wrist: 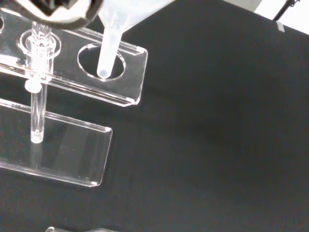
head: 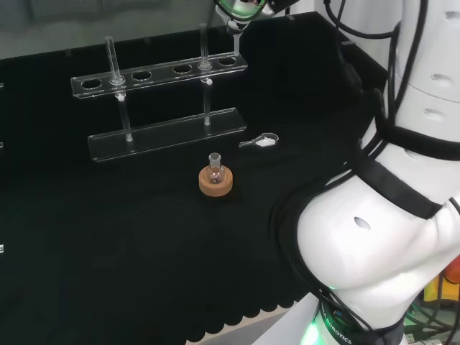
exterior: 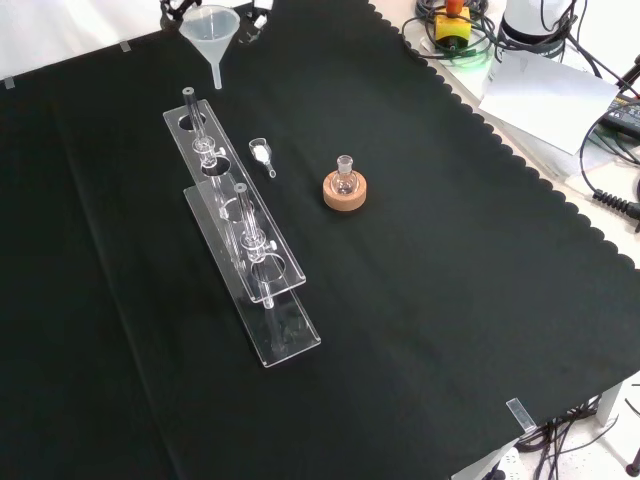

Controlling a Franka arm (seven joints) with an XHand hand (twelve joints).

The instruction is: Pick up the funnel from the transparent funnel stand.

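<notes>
Funnel [exterior: 210, 30] hangs clear above stand [exterior: 240, 240]; hand's grip cannot be told; spout could snag the hole's edge.

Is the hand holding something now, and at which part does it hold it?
The funnel is lifted clear of the stand, its stem free, so the hold must be up at the cone. The fingers themselves cannot be made out.

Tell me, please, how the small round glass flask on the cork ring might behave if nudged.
The small round glass flask would probably roll once off its cork ring, being round-bottomed. Clear glass suggests it is fragile and likely slippery. It looks light, so a nudge might shift flask and ring together.
</notes>
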